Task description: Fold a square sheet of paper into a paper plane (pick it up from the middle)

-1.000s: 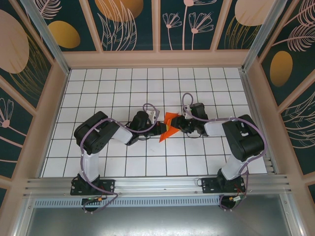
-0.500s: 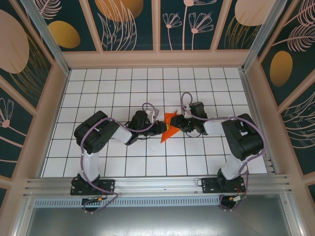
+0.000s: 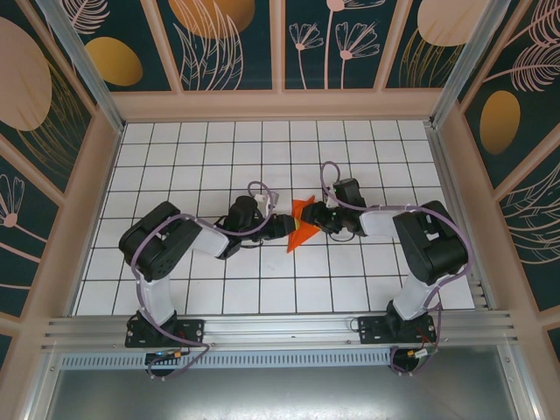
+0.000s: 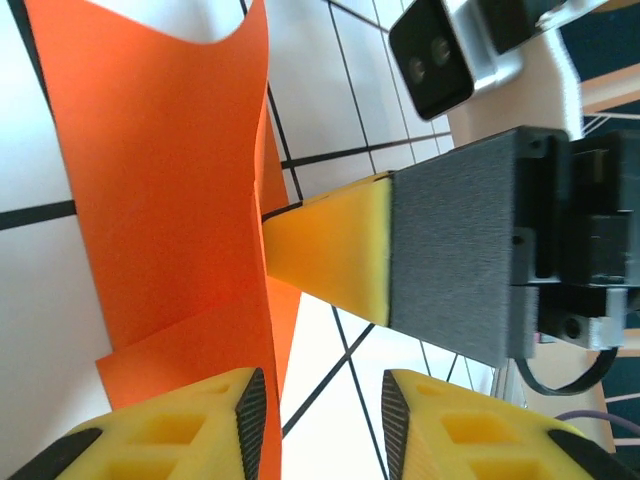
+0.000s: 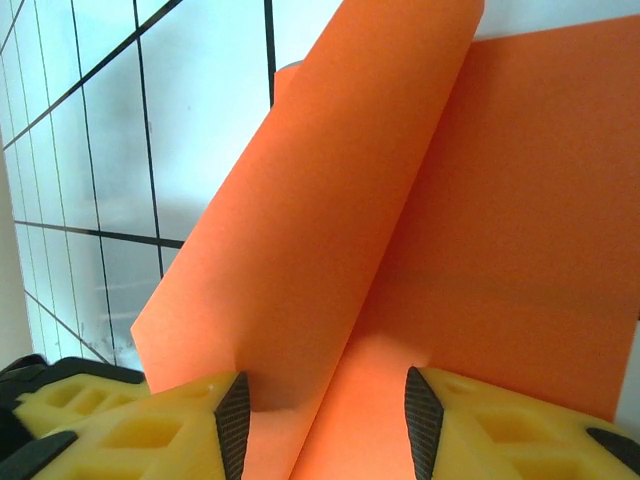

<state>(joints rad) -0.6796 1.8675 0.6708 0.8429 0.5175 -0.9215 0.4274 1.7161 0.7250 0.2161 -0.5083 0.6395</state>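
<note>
The square sheet of paper, bright orange-red and partly folded, stands crumpled on the white grid between both grippers at the table's middle. My left gripper reaches it from the left and is open. In the left wrist view the paper rests against the left pad, with bare table between the jaws of that gripper. My right gripper comes from the right. It is open too, and a V-shaped fold of paper lies between its spread fingers. One of its yellow fingers presses into the sheet.
The white grid table is fenced by wooden walls on three sides. An aluminium rail with both arm bases runs along the near edge. Both arms lie low, elbows out to the sides.
My left gripper has opened and let go of the paper. The right gripper's jaws have widened a little. The left arm's elbow has swung slightly left.
</note>
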